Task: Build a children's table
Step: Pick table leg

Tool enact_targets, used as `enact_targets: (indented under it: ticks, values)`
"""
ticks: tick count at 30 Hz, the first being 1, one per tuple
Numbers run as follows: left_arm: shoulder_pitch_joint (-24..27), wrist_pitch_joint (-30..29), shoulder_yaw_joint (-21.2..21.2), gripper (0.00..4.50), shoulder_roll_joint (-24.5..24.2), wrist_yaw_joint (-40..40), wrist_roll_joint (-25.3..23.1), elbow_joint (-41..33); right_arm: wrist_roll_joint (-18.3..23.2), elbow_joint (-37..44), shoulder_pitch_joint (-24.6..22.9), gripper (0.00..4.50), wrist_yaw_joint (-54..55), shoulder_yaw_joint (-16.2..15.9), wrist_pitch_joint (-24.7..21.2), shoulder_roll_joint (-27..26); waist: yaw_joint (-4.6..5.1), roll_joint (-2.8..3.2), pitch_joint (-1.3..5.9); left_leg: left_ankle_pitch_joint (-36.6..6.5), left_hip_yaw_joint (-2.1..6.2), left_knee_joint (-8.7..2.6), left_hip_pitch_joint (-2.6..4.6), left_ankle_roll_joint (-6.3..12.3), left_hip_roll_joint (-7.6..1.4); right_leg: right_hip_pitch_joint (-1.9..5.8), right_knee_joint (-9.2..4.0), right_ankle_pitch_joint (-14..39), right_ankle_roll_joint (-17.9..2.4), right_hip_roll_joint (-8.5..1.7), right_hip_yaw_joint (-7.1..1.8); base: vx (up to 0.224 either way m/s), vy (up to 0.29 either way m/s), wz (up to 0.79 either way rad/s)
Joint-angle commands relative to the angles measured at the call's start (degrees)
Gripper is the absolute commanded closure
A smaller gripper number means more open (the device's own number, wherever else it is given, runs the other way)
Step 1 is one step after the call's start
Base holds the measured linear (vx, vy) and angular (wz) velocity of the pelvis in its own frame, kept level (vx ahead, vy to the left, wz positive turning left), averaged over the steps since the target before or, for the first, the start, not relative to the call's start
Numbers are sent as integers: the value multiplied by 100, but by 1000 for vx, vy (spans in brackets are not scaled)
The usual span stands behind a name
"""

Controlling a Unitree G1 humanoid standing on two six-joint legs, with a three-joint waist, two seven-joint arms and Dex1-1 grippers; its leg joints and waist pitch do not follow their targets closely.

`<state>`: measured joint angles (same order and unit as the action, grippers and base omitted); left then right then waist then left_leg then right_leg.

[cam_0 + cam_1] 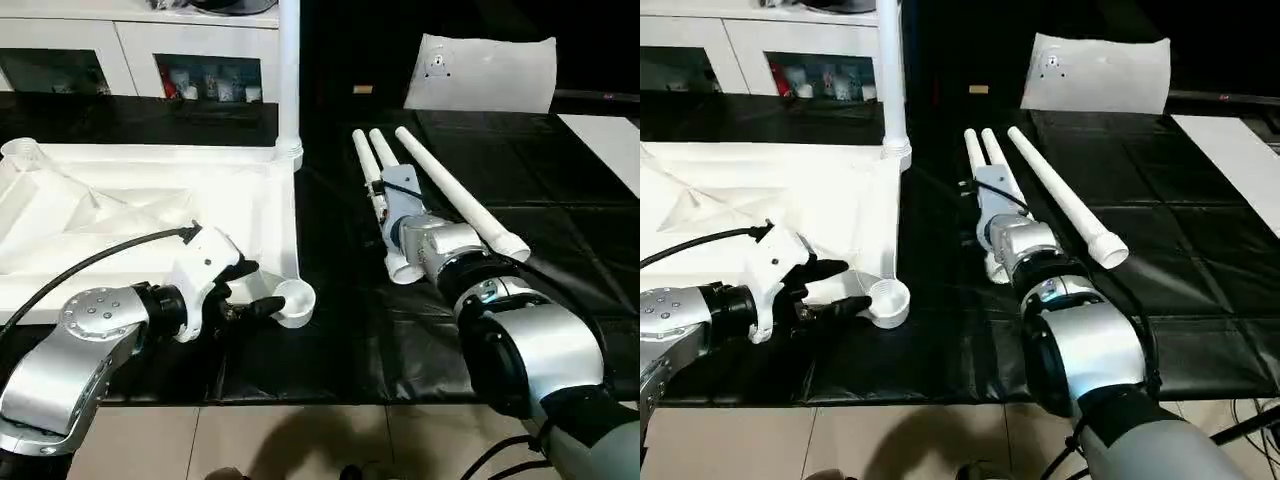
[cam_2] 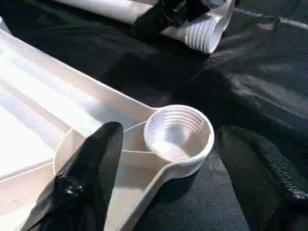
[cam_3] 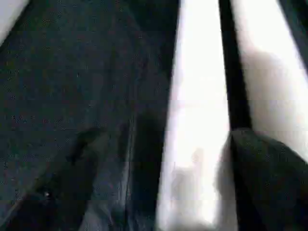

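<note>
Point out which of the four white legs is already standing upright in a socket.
The leg at the tabletop's far right corner: it rises vertically from its socket, while the other three legs lie flat on the black mat.

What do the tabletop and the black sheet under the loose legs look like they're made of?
Tabletop: likely moulded white plastic, smooth with a slight sheen, going by its ribs and threaded corner socket. Black sheet: seems thin plastic film, glossy and creased with fold lines.

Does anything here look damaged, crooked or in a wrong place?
Nothing stands out. The white plastic tabletop lies ribbed side up on the black mat, one white tube leg standing upright in a far corner socket. Three more legs lie side by side, undamaged.
</note>
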<state>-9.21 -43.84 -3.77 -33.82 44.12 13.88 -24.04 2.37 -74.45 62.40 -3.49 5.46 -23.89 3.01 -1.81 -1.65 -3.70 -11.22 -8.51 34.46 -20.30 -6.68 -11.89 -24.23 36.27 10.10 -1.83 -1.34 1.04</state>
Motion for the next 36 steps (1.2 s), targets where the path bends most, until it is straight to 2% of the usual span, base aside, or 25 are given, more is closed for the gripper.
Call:
enact_targets:
  ticks: [1,5,7,10,11,15,17,19,21,24,26,33,35,36]
  values:
    - [13,-46,-61,69,-77,-34,32,-130,100,-174,-59,0,22,132,-231,-8,2,91,381,-1162,-93,-341,-21,-202,19,316,-386,1284,-889,-373,-181,0,0,0]
    - [15,-97,-77,30,-81,-69,48,-186,208,-206,-49,0,-135,265,-495,-34,2,86,374,-1269,-85,-348,-5,-215,14,307,-399,1449,-866,-378,-176,0,0,0]
    - [6,-80,-78,15,-89,-83,38,-179,247,-207,-52,30,-173,318,-557,-43,-2,87,376,-1291,-84,-348,3,-216,11,300,-406,1499,-850,-383,-176,0,0,0]
    - [-17,-64,-93,1,-102,-95,23,-161,329,-199,-54,43,-167,429,-602,-54,-7,88,384,-1269,-80,-350,-1,-225,13,302,-399,1452,-850,-378,-173,0,0,0]
    - [-27,-57,-98,0,-100,-96,22,-154,364,-196,-49,72,-170,479,-615,-54,-5,96,380,-1312,-80,-353,8,-231,9,291,-402,1450,-854,-377,-172,0,0,0]
    - [-60,-42,-126,0,-109,-101,31,-149,379,-176,-31,86,-237,545,-660,-26,-7,84,391,-1309,-77,-352,1,-240,12,302,-399,1427,-866,-380,-169,0,0,0]
    - [-69,-21,-141,0,-123,-89,25,-130,363,-173,-23,124,-282,515,-677,-5,-1,71,394,-1319,-76,-352,3,-236,10,303,-398,1429,-872,-379,-166,0,0,0]
    - [-71,16,-153,0,-142,-83,10,-110,349,-170,-10,128,-312,514,-699,13,-1,69,395,-1323,-78,-349,4,-239,10,300,-402,1448,-869,-380,-167,0,0,0]
    - [-71,59,-167,0,-150,-98,-19,-81,342,-168,5,158,-338,528,-727,32,2,71,394,-1346,-76,-352,6,-241,8,296,-403,1464,-867,-379,-165,0,0,0]
    - [-76,85,-184,0,-141,-112,-29,-56,355,-164,29,171,-360,550,-756,62,-1,74,400,-1314,-77,-350,7,-246,6,300,-398,1433,-872,-382,-166,0,0,0]
    - [-79,107,-193,0,-125,-136,-34,-49,352,-160,49,200,-375,583,-772,68,6,61,397,-1315,-78,-350,0,-244,8,302,-399,1423,-876,-377,-165,0,0,0]
    - [-117,245,-215,0,-89,-239,-100,63,467,-126,90,244,-356,773,-720,82,7,49,399,-1296,-81,-346,0,-238,8,302,-405,1474,-853,-384,-169,0,0,0]
    - [-129,295,-206,0,-64,-284,-118,102,542,-102,109,255,-355,857,-681,98,3,76,400,-1281,-78,-346,3,-236,8,299,-399,1423,-867,-379,-166,0,0,0]
    - [-129,297,-205,0,-63,-286,-119,104,546,-101,109,260,-355,861,-678,99,8,70,402,-1282,-79,-347,-1,-235,9,302,-402,1411,-872,-377,-163,0,0,0]
